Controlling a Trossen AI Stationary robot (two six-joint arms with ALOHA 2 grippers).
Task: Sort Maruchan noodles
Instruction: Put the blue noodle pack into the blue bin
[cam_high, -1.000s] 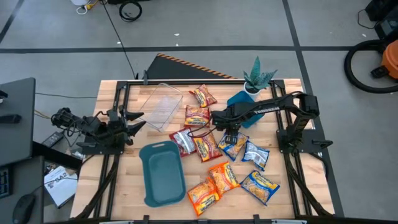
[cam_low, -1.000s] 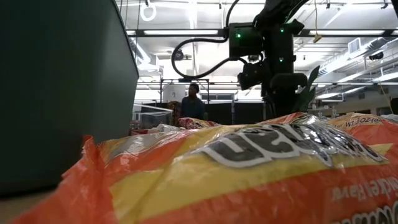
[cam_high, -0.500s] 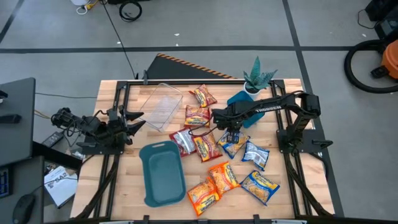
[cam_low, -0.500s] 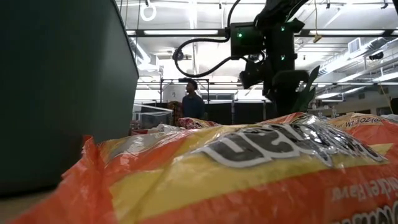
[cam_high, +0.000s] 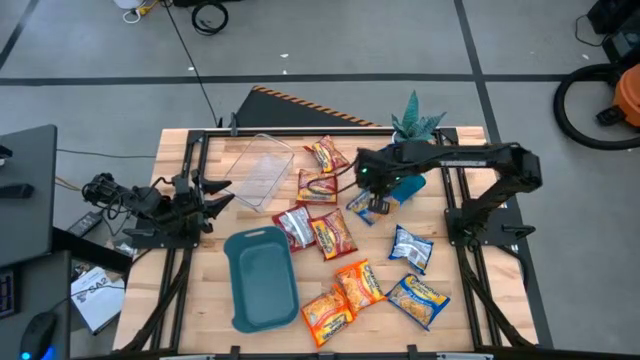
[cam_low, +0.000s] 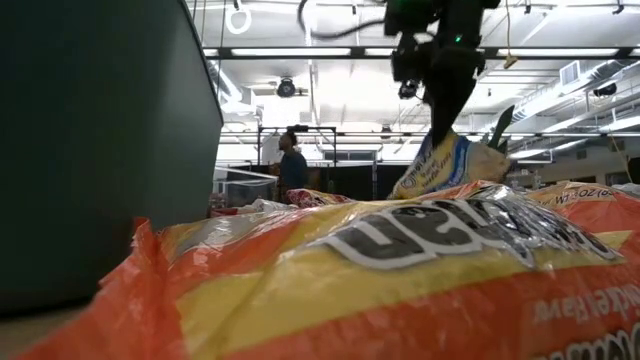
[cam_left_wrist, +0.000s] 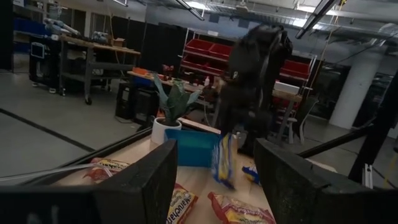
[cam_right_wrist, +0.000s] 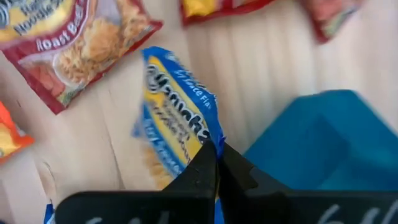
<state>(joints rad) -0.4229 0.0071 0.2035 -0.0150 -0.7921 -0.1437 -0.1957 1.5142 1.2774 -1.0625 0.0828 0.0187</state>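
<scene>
The left pincer (cam_high: 215, 195) waits open at the surface's (cam_high: 460, 320) nine o'clock edge. The right pincer (cam_high: 377, 205) pinches a blue-and-yellow noodle packet (cam_high: 364, 205) by its edge. A moment ago that packet lay flat; now it hangs lifted near the small teal tray (cam_high: 400, 175) at one o'clock, ready for sorting.
</scene>
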